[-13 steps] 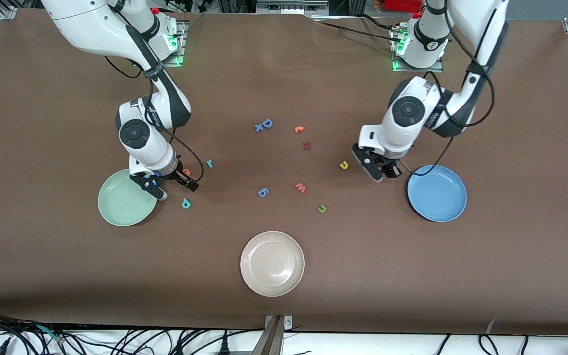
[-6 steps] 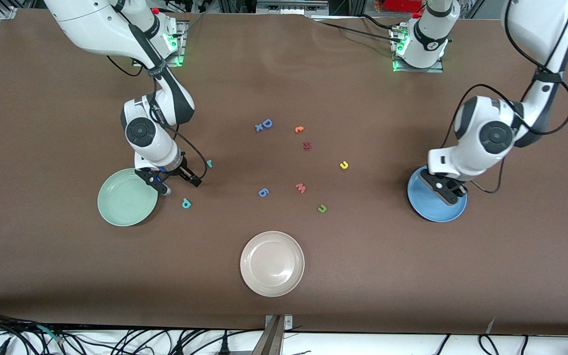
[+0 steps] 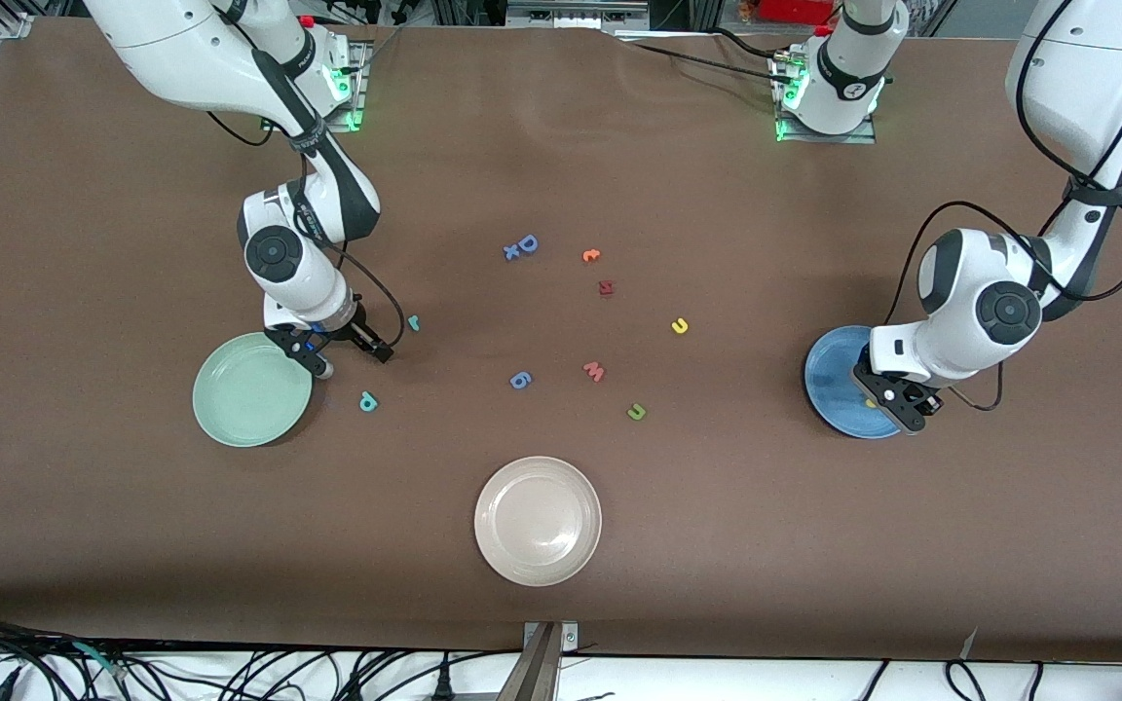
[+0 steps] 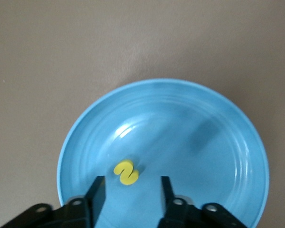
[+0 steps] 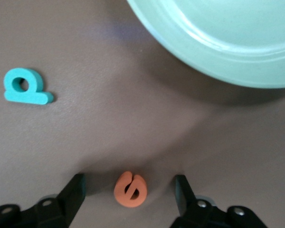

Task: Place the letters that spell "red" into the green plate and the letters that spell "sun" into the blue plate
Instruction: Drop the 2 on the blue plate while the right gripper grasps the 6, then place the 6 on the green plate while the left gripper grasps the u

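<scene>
My left gripper (image 3: 897, 409) hangs over the blue plate (image 3: 834, 375), open. In the left wrist view the yellow "s" (image 4: 126, 172) lies free on the blue plate (image 4: 204, 137), just ahead of the gripper (image 4: 132, 183). My right gripper (image 3: 355, 362) is down at the table beside the green plate (image 3: 249, 399), open, and the orange "e" (image 5: 130, 189) lies on the table between its fingers (image 5: 76, 190), untouched. The teal "d" (image 3: 368, 400) and teal "r" (image 3: 413, 322) lie close by. The yellow "u" (image 3: 680, 326) and olive "n" (image 3: 636, 412) lie mid-table.
A beige-white plate (image 3: 538, 521) sits nearest the front camera. Mid-table lie a big blue "D" (image 3: 522, 245), another orange letter (image 3: 591, 255), a dark red letter (image 3: 606, 287), a pink "w" (image 3: 594, 371) and a blue "6" (image 3: 520, 380).
The left arm swung from beside the yellow "u" to over the blue plate and its jaws opened, leaving the "s" in the plate. The right gripper shifted over the orange "e", jaws narrowing.
</scene>
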You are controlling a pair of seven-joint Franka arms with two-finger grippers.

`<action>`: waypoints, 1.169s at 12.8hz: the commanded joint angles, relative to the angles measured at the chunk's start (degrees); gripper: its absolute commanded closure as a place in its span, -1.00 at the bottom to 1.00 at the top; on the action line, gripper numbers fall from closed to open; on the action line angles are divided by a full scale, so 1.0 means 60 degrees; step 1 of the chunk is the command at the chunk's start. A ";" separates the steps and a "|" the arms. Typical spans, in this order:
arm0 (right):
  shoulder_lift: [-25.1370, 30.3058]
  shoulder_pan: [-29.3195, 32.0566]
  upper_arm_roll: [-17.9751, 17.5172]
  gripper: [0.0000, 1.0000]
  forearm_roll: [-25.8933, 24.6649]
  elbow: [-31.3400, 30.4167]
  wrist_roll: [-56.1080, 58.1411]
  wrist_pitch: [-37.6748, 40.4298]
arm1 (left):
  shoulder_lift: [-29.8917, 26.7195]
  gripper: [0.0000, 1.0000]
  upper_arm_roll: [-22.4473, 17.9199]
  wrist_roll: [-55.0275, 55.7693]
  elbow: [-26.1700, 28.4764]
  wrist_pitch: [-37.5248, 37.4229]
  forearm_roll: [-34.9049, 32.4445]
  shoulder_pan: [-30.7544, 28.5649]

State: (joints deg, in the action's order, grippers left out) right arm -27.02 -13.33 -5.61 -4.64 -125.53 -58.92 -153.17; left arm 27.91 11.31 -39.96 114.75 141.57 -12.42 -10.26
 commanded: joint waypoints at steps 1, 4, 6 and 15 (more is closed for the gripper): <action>0.0299 0.0258 -0.0251 -0.14 -0.0150 -0.0304 -0.0053 -0.0136 | -0.0519 -1.00 0.0398 0.0111 -0.0097 -0.0914 -0.0115 -0.0018; 0.0299 0.0259 -0.0251 0.04 -0.0150 -0.0304 -0.0023 -0.0077 | -0.1164 -1.00 0.1305 0.2124 -0.0082 -0.2233 -0.0098 -0.0033; 0.0299 0.0259 -0.0251 0.23 -0.0150 -0.0304 0.0049 -0.0077 | -0.1268 -1.00 0.2125 0.4189 -0.0097 -0.2675 -0.0113 -0.0033; 0.1264 0.0551 -0.0265 0.89 -0.0106 0.0411 0.0781 0.2143 | -0.0347 -1.00 0.3784 1.3466 -0.0155 -0.2327 -0.0260 0.1387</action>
State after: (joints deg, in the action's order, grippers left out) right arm -23.24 -11.73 -6.18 -4.81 -124.61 -56.29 -146.88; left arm 23.66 34.09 33.99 114.30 126.07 -12.40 -3.12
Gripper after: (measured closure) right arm 0.718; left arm 0.000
